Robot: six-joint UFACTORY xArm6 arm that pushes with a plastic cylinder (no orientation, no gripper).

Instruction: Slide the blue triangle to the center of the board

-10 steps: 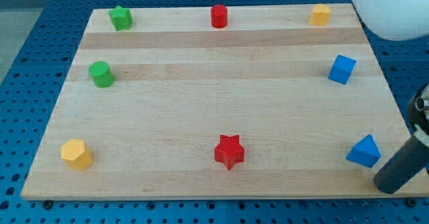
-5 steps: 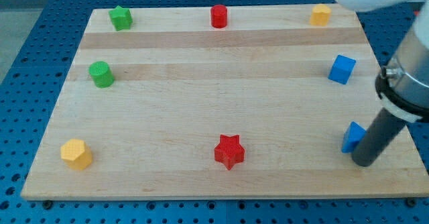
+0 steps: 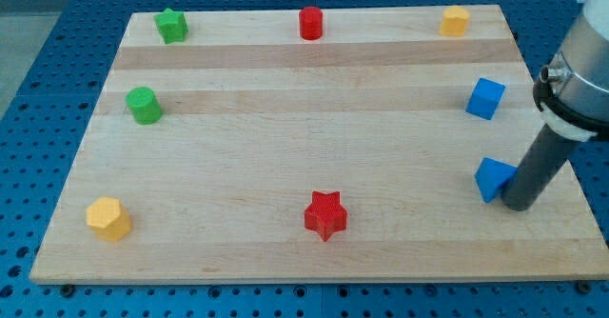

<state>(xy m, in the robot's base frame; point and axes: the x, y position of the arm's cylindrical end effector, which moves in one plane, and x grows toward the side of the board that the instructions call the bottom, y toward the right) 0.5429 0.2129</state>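
Pale wooden board (image 3: 314,166) with lengthwise grain bands, resting on blue perforated table top (image 3: 38,89). White rounded arm housing at upper right corner of view, cut by frame edge.

Far edge, left to right: green star block (image 3: 171,25), red cylinder block (image 3: 311,22), orange-yellow block (image 3: 456,19) of faceted shape, exact form not clear. Left side, below the green star: green cylinder block (image 3: 144,105). Near left corner: yellow hexagonal block (image 3: 108,219). Near edge, about mid-width: red star block (image 3: 325,214). Right side: blue cube block (image 3: 486,98).

Blue triangle block (image 3: 494,178) at near right of board, below the blue cube and well apart from it; right part hidden behind the rod, so only a wedge-like blue face shows. Well to the right of board centre; centre area holds no block.

Dark straight rod (image 3: 535,170) descending from a grey collar at right. My tip (image 3: 519,205) on the board surface, just to the right of the blue triangle and apparently touching its right side; contact line itself hidden by the rod. Tip near right edge of board, apart from every other block.

No pincer on this arm: rod end only, so nothing to open, close or grip.
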